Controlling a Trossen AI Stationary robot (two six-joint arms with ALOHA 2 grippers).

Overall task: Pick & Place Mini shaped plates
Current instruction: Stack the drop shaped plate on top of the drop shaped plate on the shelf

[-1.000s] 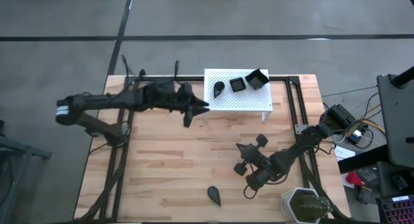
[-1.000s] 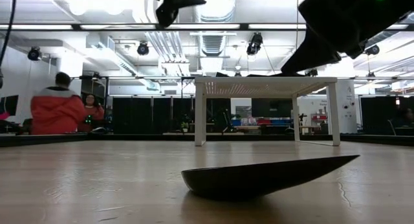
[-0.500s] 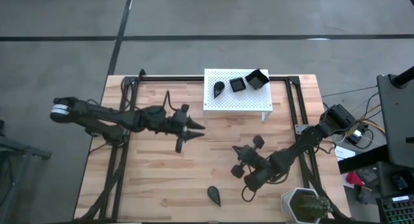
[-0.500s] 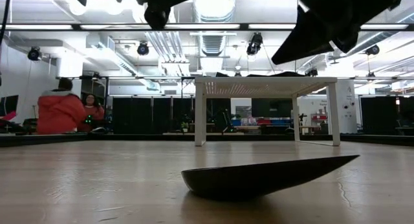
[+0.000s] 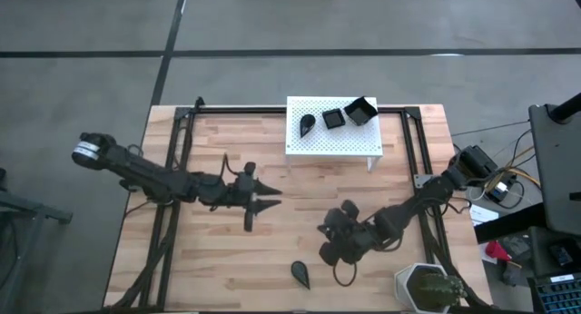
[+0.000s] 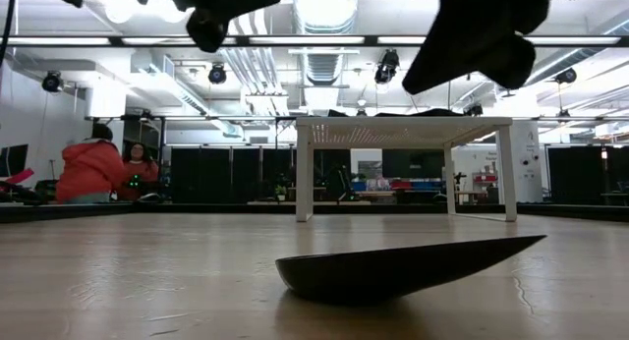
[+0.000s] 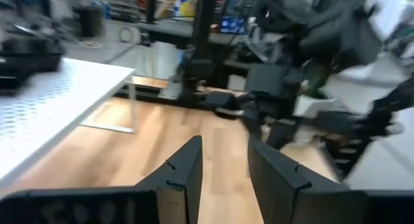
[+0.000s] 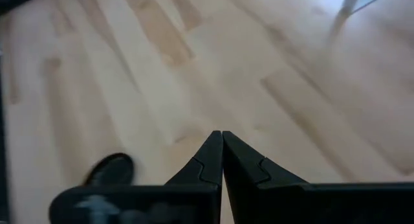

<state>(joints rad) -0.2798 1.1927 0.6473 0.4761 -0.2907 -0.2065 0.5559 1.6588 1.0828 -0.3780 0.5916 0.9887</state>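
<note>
1. The left pincer [image 7: 223, 166] has its two dark fingers parted, nothing between them.
2. Wooden desk [image 7: 162, 136] lies below.
3. White perforated stand [image 7: 45, 107] stands alongside.
4. The other arm [image 7: 304, 88] appears blurred beyond.

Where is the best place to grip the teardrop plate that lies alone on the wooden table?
Probably the raised rim of the teardrop plate, across its narrower pointed end, coming from straight above: it lies flat and shallow, so only the rim offers hold. The right gripper is nearest, its jaws shut.
</note>
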